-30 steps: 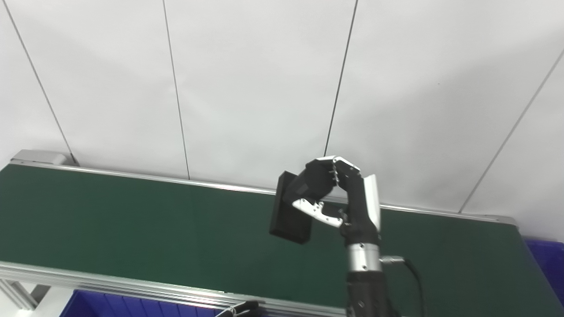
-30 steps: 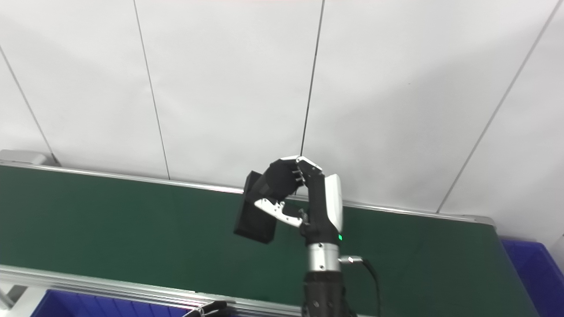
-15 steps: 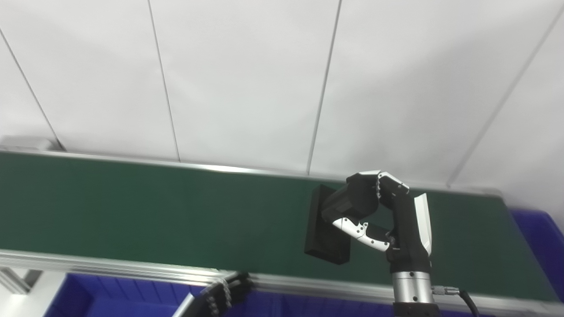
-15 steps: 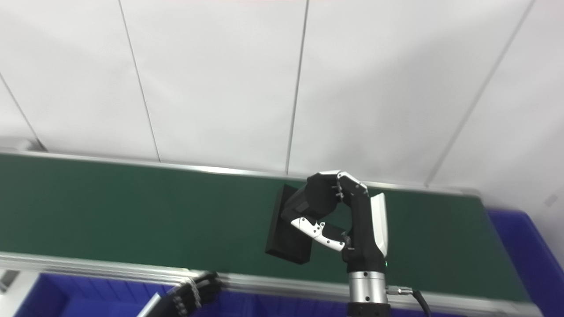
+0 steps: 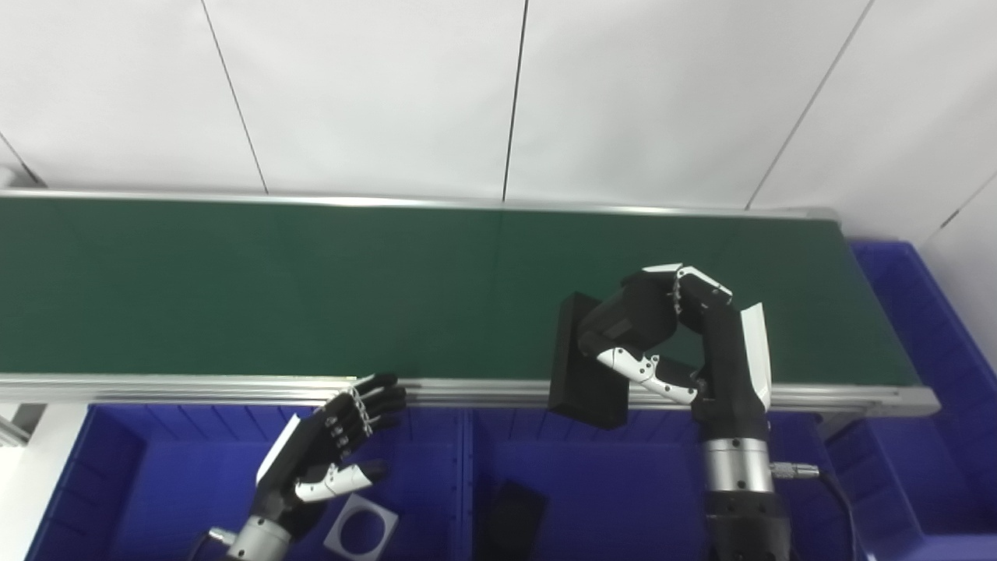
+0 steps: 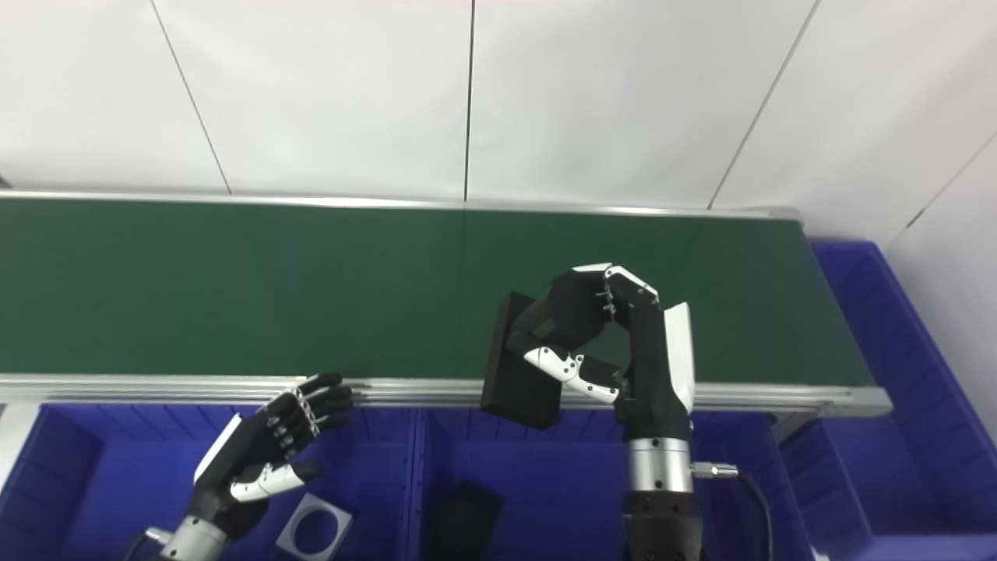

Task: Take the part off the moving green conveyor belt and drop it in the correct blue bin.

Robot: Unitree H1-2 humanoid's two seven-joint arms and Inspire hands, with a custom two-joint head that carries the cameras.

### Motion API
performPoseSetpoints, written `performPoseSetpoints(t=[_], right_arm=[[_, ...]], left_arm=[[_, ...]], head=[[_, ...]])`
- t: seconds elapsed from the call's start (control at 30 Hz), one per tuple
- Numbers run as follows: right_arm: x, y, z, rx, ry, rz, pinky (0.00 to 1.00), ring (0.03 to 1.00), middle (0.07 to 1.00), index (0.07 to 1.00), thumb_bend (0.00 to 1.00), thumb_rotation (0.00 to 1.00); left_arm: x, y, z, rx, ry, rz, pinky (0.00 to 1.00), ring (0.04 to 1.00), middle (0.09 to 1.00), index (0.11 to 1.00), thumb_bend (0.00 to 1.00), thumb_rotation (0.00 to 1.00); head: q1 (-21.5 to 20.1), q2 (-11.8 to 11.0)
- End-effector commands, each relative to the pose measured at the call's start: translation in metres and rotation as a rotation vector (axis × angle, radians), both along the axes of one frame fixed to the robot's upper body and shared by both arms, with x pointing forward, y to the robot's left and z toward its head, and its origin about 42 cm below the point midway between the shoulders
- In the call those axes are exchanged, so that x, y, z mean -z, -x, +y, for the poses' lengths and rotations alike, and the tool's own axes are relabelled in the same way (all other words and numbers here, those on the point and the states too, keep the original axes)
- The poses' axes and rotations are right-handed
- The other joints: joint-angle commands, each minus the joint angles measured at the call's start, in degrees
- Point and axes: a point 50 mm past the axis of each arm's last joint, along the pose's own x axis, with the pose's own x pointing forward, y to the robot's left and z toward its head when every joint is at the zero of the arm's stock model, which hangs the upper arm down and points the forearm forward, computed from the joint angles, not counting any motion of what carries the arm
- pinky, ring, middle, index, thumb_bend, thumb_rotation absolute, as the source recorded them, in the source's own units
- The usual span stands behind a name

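Observation:
My right hand (image 5: 685, 347) is shut on a black rectangular block (image 5: 583, 366), held upright above the near rail of the green conveyor belt (image 5: 311, 280). The block hangs over the far edge of the middle blue bin (image 5: 670, 475), where another black part (image 5: 510, 510) lies. My left hand (image 5: 331, 444) hovers open over the left blue bin (image 5: 156, 475), above a grey square plate with a round hole (image 5: 361, 526).
A further blue bin (image 5: 927, 327) stands past the belt's right end. The belt's silver rail (image 5: 195, 383) runs between belt and bins. A white panelled wall rises behind the belt.
The camera has tilted down, bringing the bins and my left hand into sight. My right hand has carried the block from above the belt toward the near rail and bins.

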Motion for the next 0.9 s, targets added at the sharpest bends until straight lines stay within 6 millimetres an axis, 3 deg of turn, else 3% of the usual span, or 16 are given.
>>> performPoseSetpoints(t=[0.0,0.3,0.5,0.87], right_arm=[[-0.010,0.004,0.003,0.006,-0.005,-0.044,0.32,0.440,0.522,0.516,0.50,0.00],[0.014,0.017,0.015,0.014,-0.066,0.076,0.33,0.441,0.520,0.508,0.50,0.00],[0.043,0.021,0.023,-0.012,-0.088,0.159,0.34,0.448,0.523,0.502,0.50,0.00],[0.081,0.020,0.031,-0.047,-0.014,0.291,0.33,0.440,0.524,0.507,0.50,0.00]], left_arm=[[-0.015,-0.009,0.000,0.015,0.022,-0.059,0.76,0.792,0.787,0.803,1.00,0.35],[-0.020,-0.010,0.002,0.016,0.032,-0.057,0.78,0.798,0.784,0.788,1.00,0.35],[-0.024,-0.010,0.002,0.010,0.022,-0.057,0.77,0.789,0.782,0.786,1.00,0.36],[-0.029,-0.008,0.001,0.010,0.029,-0.052,0.77,0.793,0.779,0.781,1.00,0.36]], head=[[0.1,0.4],[0.0,2.1],[0.8,3.1],[2.9,4.3]])
